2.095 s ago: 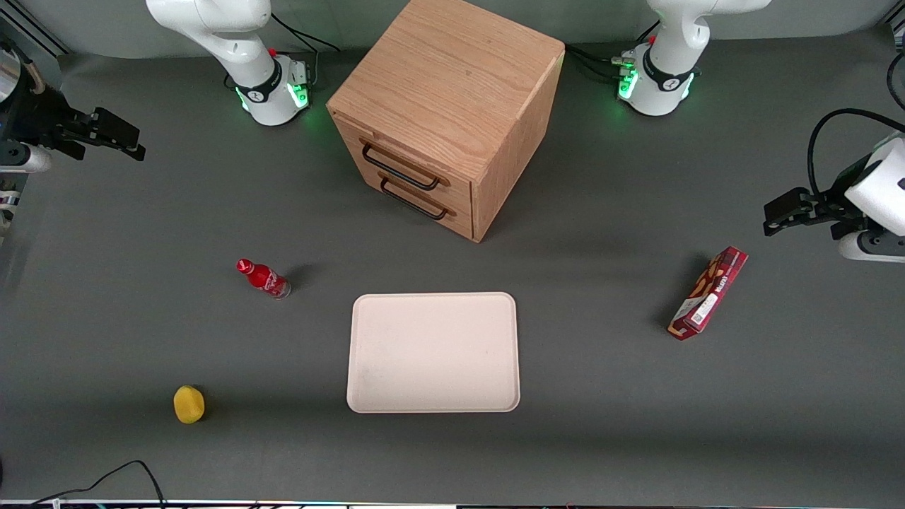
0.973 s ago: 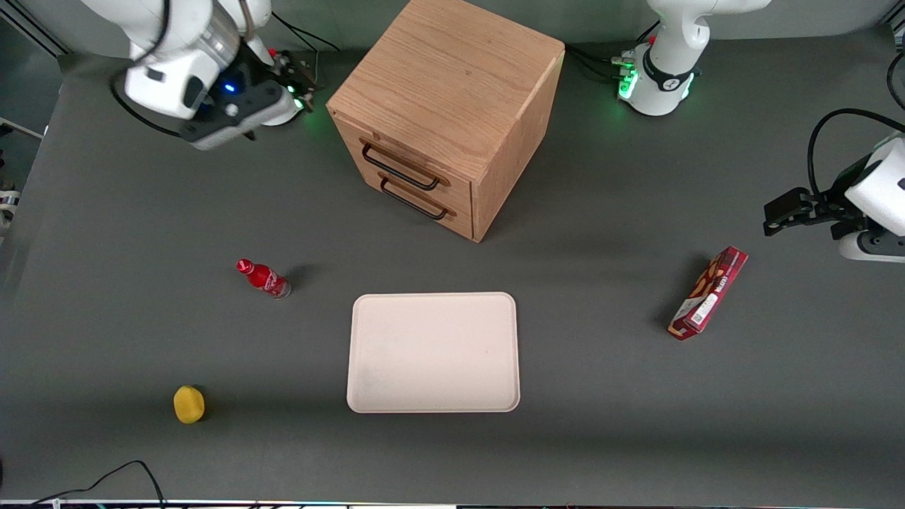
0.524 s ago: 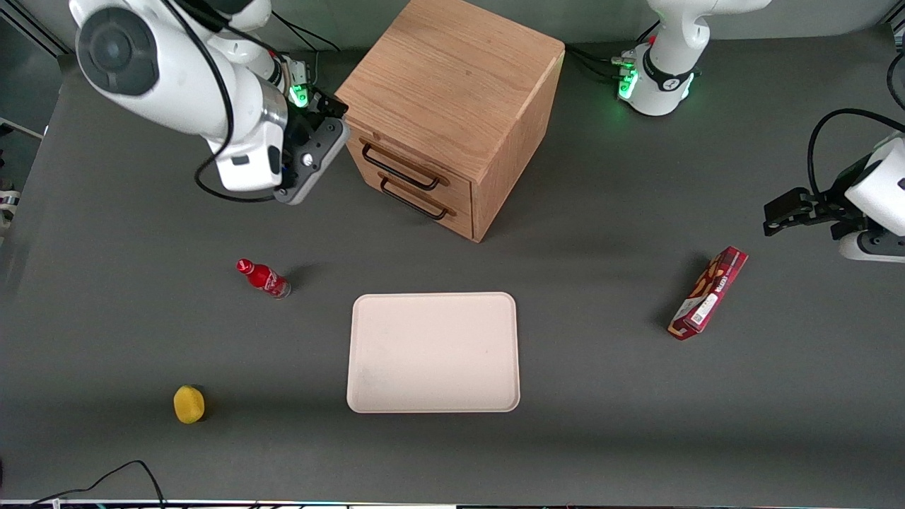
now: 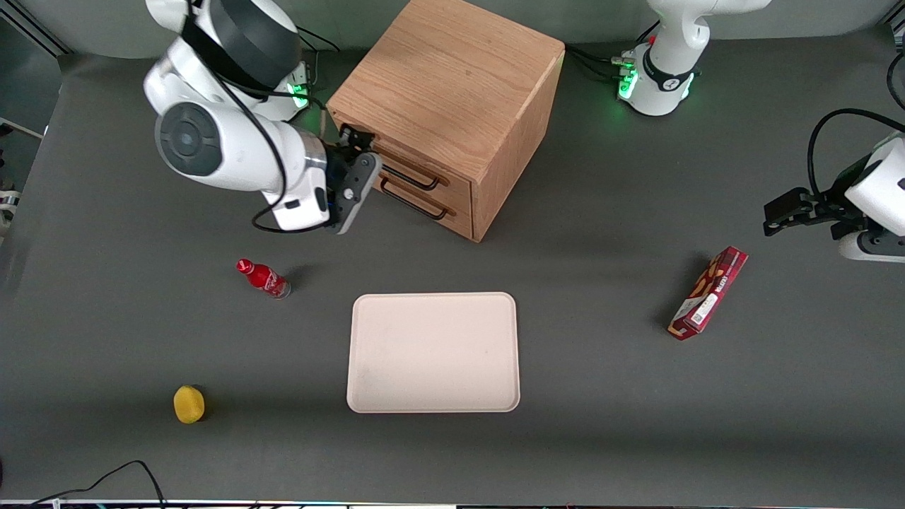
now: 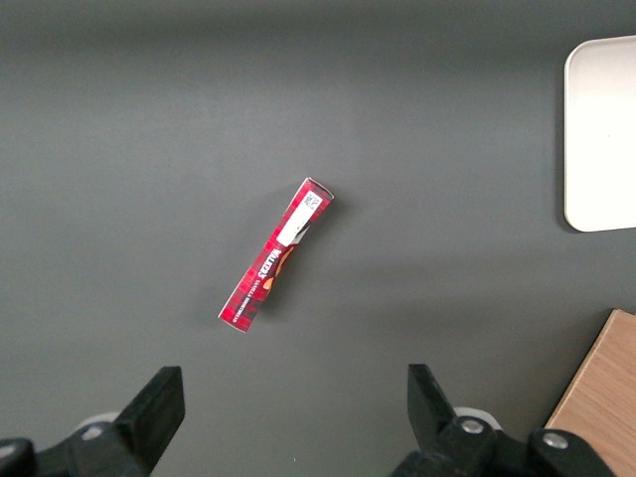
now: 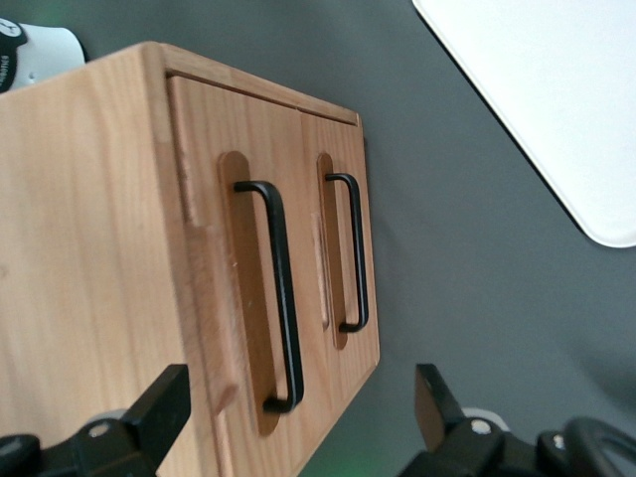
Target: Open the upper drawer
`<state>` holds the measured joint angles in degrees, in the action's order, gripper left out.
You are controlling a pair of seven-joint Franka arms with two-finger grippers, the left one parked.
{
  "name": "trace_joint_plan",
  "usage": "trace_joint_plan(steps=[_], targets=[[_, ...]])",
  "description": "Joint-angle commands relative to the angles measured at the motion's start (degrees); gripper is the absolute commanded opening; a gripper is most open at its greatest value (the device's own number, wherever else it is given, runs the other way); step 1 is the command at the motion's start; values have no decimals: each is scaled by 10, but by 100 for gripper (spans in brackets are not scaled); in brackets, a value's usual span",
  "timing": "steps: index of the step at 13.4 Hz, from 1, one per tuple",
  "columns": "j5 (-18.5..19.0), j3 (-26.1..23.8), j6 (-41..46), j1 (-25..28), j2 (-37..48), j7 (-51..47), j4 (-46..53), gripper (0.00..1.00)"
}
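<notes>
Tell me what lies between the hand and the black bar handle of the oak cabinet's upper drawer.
Nothing: in the right wrist view the open hand faces the upper drawer's black bar handle across bare air, with only the oak front beneath it.

oak upper drawer [image 4: 417, 161], black pincer [image 4: 355, 138]

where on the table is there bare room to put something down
Open mat lies between the tray and snack box, and between the lemon and bottle. It is crowded where the gripper, open, faces the upper drawer.
</notes>
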<state>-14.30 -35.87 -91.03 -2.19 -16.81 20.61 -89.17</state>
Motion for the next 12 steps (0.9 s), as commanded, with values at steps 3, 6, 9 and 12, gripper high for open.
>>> trace_joint_plan(steps=[3, 6, 9, 12], targets=[[-12, -13, -66, -4, 26, 9, -78, 100], [-5, -18, -96, -4, 26, 11, -106, 100], [-5, -24, -116, -5, 27, 10, -131, 100], [-5, -31, -142, -6, 33, 10, -155, 100]])
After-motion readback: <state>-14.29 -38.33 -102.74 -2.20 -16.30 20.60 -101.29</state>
